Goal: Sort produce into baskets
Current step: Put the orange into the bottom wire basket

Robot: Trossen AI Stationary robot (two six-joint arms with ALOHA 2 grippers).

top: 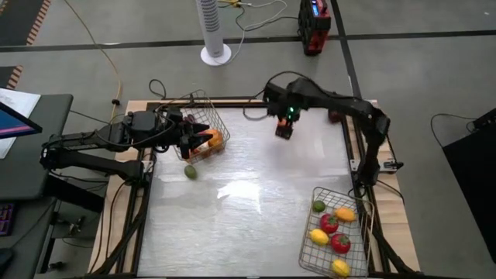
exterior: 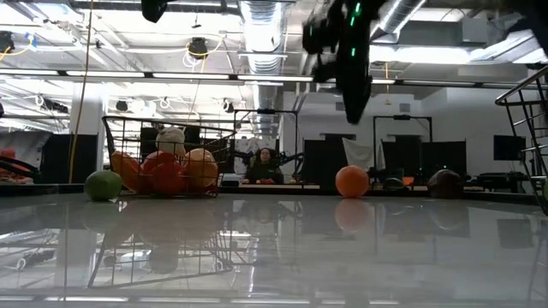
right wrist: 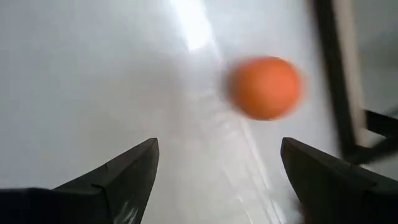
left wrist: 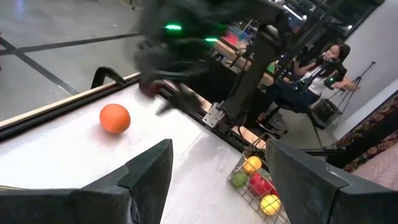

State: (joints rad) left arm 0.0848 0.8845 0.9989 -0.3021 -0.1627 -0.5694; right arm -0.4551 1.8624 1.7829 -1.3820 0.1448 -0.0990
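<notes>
The right tool [top: 284, 129] hangs above the far part of the bench [top: 248, 217], jaws wide apart and holding nothing, and in its own wrist view a loose orange [right wrist: 264, 87] lies on the bare surface ahead of the two fingers, off toward one finger rather than centred between them. That offset is, I judge, what any grasp of the orange turns on: the tool must shift sideways and come down before the jaws can straddle the fruit. The orange is round, so no long axis governs the approach.

In the high view the orange itself is hard to make out. The low view shows it alone on the bench, well apart from the far-left basket [top: 203, 128] and near a dark, unclear object. The right arm is plainly the nearer one. Nothing stands between the tool and the orange.

The left tool [top: 186, 139] sits at the far-left basket, jaws apart and empty. That basket holds orange, red and pale pieces, and a green lime [top: 190, 171] lies on the bench just beside it, on its near side. The near-right basket [top: 338, 232] holds lemons, tomatoes and a lime.
</notes>
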